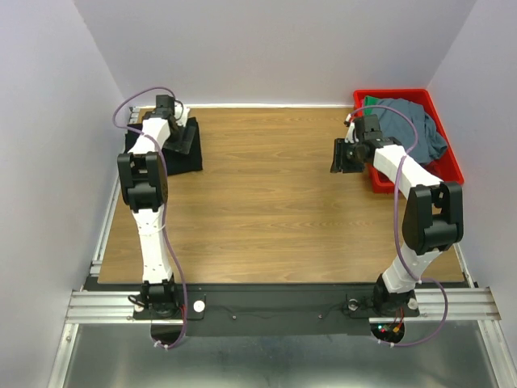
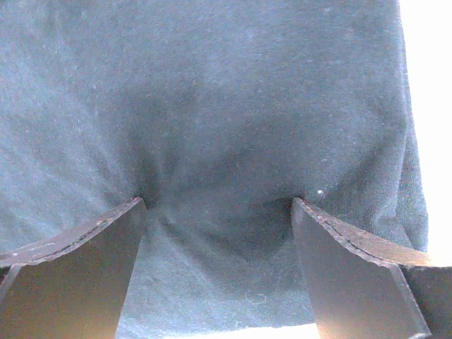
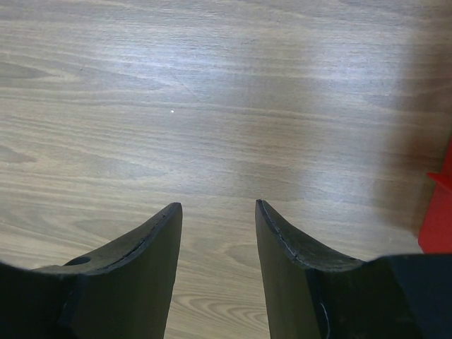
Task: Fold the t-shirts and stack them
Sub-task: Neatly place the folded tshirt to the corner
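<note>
A black t-shirt (image 1: 182, 153), folded into a small pile, lies at the table's far left. My left gripper (image 1: 179, 128) is down on it. In the left wrist view the dark cloth (image 2: 233, 106) fills the frame, and the left gripper (image 2: 217, 205) is open wide with both fingertips (image 2: 138, 206) dimpling the fabric. A slate grey-blue t-shirt (image 1: 412, 125) is heaped in the red bin (image 1: 452, 168), with a green t-shirt (image 1: 370, 102) showing at the bin's far left corner. My right gripper (image 1: 346, 156) hovers just left of the bin, open and empty (image 3: 217, 205) over bare wood.
The wooden table (image 1: 266, 194) stretches between the two arms. The red bin's edge (image 3: 439, 212) shows at the right of the right wrist view. White walls enclose the back and both sides.
</note>
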Available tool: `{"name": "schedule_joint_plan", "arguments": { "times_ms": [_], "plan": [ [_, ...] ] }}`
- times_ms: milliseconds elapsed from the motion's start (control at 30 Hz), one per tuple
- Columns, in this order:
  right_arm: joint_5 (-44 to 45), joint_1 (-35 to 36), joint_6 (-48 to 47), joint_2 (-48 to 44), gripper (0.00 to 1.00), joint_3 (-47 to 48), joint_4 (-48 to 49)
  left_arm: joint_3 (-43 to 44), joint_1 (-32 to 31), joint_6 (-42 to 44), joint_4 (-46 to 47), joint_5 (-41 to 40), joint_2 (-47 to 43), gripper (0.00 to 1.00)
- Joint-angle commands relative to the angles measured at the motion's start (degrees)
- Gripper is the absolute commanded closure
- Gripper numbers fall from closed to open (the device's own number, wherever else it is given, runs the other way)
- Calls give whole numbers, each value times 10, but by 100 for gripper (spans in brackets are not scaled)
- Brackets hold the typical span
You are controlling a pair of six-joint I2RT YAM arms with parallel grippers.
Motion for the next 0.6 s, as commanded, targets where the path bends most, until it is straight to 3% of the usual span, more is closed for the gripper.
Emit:
{"name": "schedule_joint_plan", "arguments": {
  "times_ms": [0, 200, 333, 367, 433, 500, 533, 567],
  "plan": [
    [-10, -6, -6, -11, 48, -6, 9, 52, 16, 121, -70, -14, 50, 4],
    [-18, -6, -11, -18, 48, 4, 6, 68, 16, 185, -65, 0, 6, 5],
    [-26, -7, -15, -26, 44, 14, -2, 61, 17, 183, -82, 3, -81, 4],
    [-26, -7, -16, -28, 40, 18, -5, 56, 19, 179, -82, 4, -100, 3],
    [-25, -7, -24, -34, 23, 28, -14, 7, 23, 171, -86, 21, -158, 1],
    [-23, -6, -32, -41, 16, 36, -20, -29, 27, 164, -91, 24, -212, 1],
    [-21, -6, -37, -46, 4, 43, -27, -51, 34, 161, -94, 33, -228, 2],
    [-21, -6, -43, -49, 0, 47, -32, -74, 40, 160, -95, 39, -243, 1]
  ]
}}
